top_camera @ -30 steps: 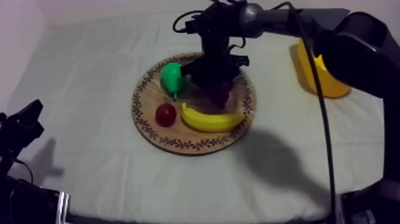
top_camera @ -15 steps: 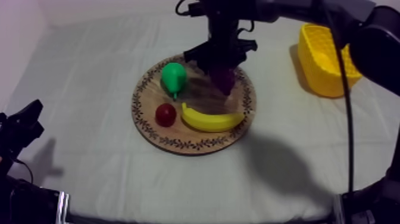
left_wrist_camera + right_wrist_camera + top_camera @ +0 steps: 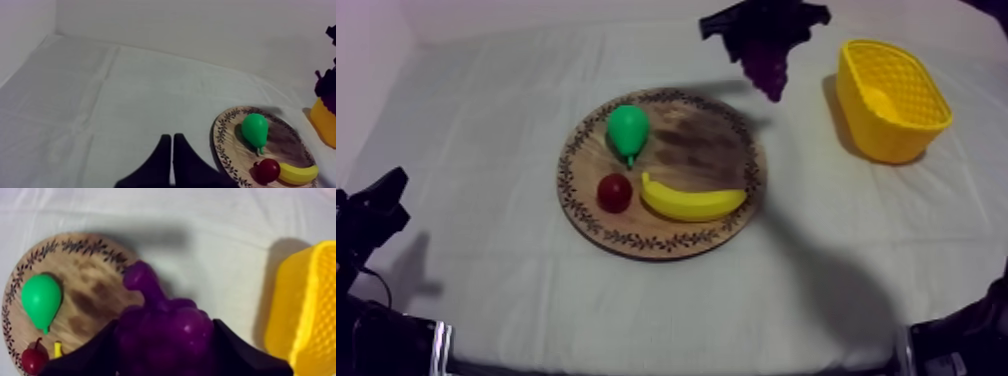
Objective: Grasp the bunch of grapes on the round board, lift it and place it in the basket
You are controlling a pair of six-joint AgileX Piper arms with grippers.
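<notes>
We note pear (image 3: 627, 130) behind banana (image 3: 693, 200) on board (image 3: 721, 150); basket (image 3: 892, 140) right of board; grapes (image 3: 768, 68) in our right gripper (image 3: 764, 35), between them.

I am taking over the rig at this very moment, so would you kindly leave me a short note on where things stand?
Grippers: the left gripper is shut on nothing, low at its own side over the cloth. The right gripper is shut on the bunch of grapes, held in the air between the wooden board and the yellow basket.
On the board: pear, small red fruit, banana.
Done: grapes gripped and off the board.
Left: carry them over the basket, lower, release.
</notes>
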